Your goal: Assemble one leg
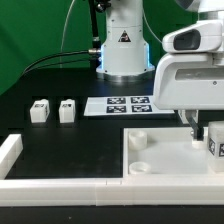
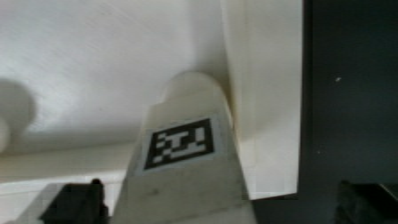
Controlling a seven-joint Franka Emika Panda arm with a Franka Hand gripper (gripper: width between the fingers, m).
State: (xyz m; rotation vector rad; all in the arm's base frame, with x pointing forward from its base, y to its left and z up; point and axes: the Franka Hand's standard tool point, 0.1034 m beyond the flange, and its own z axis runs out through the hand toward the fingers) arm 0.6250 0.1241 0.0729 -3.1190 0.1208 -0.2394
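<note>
my gripper point(image 1: 199, 128) hangs over the large white panel point(image 1: 150, 160) at the exterior view's right, open around the leg point(image 2: 183, 150), a small white post with a black-and-white tag. in the wrist view the leg runs straight out from between my two dark fingertips point(image 2: 71, 203), which sit spread to either side of it, its tagged face toward the camera and its long axis in line with my own reach. from outside, the same leg point(image 1: 214, 143) stands upright just under the hand, near the panel's corner on the exterior view's right; whether its foot touches the panel i cannot tell. two spare legs point(image 1: 52, 110) rest well apart on the black surface point(image 1: 80, 140), beside the marker board point(image 1: 128, 104). the coming move, i judge, is straight down along that axis into the corner.
</note>
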